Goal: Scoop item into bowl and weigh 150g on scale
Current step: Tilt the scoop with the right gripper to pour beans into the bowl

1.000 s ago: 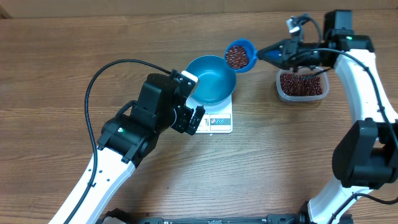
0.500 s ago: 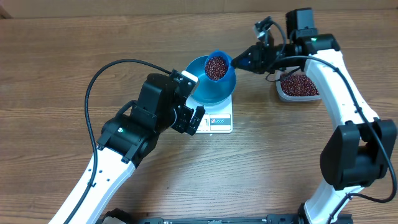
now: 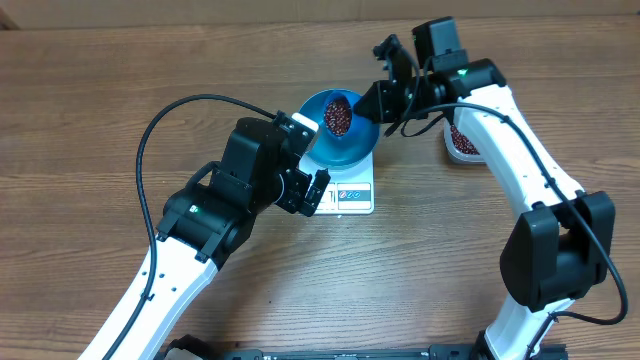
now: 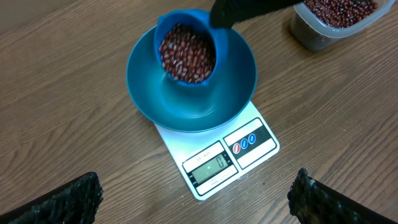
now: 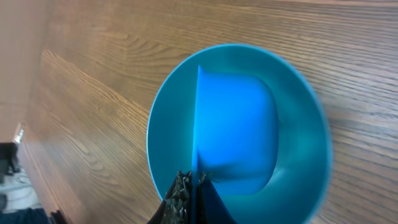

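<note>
Brown wood-grain table [image 3: 100,100] fills every view, and nearest the robot's side of it the left arm reaches up from the lower edge, with a black cable looping over it. The left gripper [image 3: 308,160] hangs just short of the scale with nothing in it. Its two dark fingers [image 4: 68,200] stand wide apart at the bottom corners of the left wrist view. Just beyond it lies the scale [image 3: 352,195], a small white square flat on the wood with its display [image 4: 214,165] and three round buttons facing the left arm. The digits are too small to read. On the scale sits the bowl [image 4: 236,81], bright blue and wider than the platform, so its rim overhangs the white edges. Above the far side of the bowl hangs a small blue scoop [image 4: 161,31], tilted with its mouth turned up and toward the left arm. It is packed with dark red-brown beans [image 4: 186,53]. From the right wrist camera only the scoop's smooth blue underside [image 5: 236,124] shows, framed by the bowl's rim [image 5: 298,168]. The right gripper [image 3: 385,100] comes in from the far right, and its black fingers [image 5: 183,193] are pressed together on the scoop's thin handle, holding it over the bowl. Farther off to the right, partly hidden under the right arm, a clear plastic tub [image 3: 462,140] stands on the table apart from the scale. It holds more of the same beans [image 4: 339,9].
</note>
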You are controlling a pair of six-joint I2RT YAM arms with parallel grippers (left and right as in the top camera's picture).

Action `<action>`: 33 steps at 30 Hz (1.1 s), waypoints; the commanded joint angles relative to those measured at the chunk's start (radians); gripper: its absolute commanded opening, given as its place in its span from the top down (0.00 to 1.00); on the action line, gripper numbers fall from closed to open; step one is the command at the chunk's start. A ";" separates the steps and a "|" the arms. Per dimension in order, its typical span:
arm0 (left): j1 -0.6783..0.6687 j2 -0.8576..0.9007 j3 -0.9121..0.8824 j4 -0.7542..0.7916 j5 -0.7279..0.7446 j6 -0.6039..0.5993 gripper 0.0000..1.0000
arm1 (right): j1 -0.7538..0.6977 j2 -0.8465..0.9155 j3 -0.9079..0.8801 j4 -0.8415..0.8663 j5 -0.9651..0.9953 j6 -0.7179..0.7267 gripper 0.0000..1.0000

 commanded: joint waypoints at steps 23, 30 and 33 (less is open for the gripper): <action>0.004 0.001 -0.005 0.004 0.014 -0.014 0.01 | 0.183 0.000 0.035 -0.001 0.479 -0.240 0.96; 0.004 0.001 -0.005 0.004 0.015 -0.014 0.01 | 0.227 -0.026 0.035 0.005 0.602 -0.241 0.96; 0.004 0.001 -0.005 0.004 0.015 -0.014 0.01 | 0.238 -0.043 0.035 0.005 0.627 -0.253 0.96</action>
